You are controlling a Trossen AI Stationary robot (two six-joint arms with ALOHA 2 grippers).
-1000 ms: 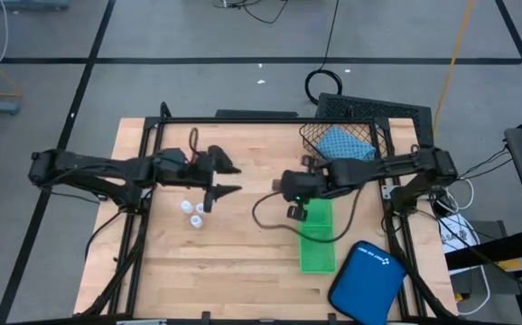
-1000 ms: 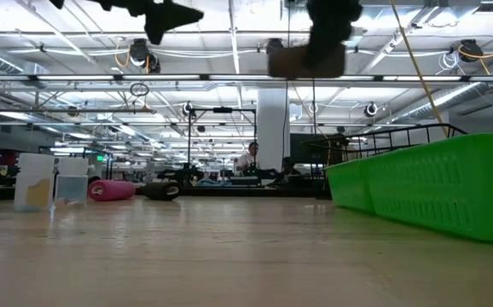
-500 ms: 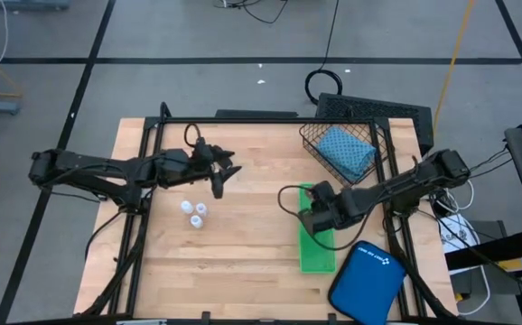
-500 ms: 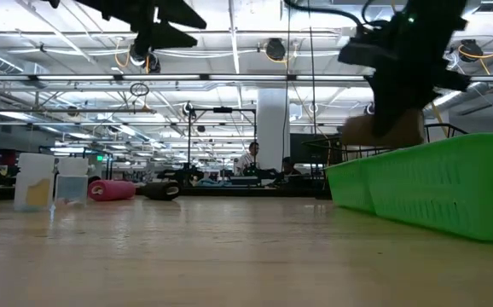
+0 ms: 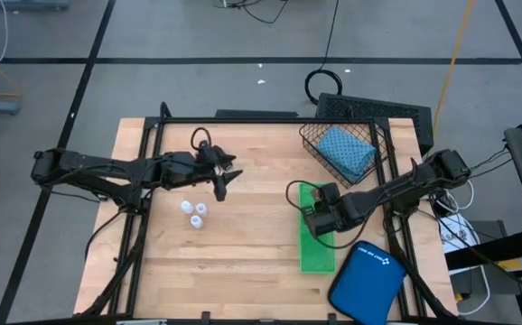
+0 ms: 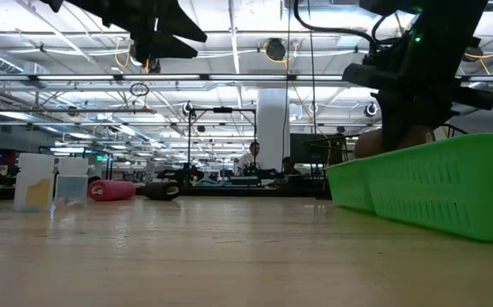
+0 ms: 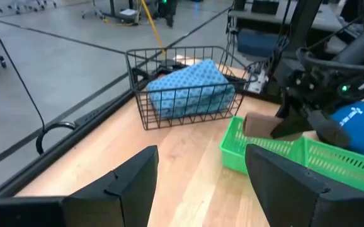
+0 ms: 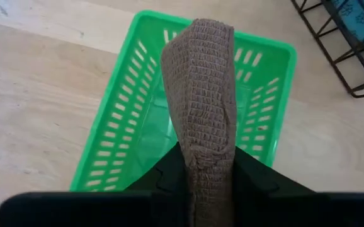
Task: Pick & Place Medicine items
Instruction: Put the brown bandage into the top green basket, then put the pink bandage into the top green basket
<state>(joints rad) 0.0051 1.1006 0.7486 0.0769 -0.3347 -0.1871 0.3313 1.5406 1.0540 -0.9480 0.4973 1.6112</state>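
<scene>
Fingers (R): right gripper (image 8: 207,167) clamping the brown roll (image 8: 204,101), hovering over the green tray (image 8: 116,135).
Fingers (L): left gripper (image 7: 201,173) spread apart, empty, raised above the table (image 5: 243,244), left of centre.
Risk: roll is sticking out past the fingertips at a tilt; if let go from here it could clip the tray rim & bounce out.
Roll look: tan-brown, waffle-textured wrap, stubby, loose edge showing.
Other meds: white bottles (image 5: 192,212) on the table nr the L arm; pink roll (image 6: 110,190) & black roll (image 6: 159,191) lying at the far side; teal pouch (image 5: 345,152) in the wire basket (image 5: 311,135).
</scene>
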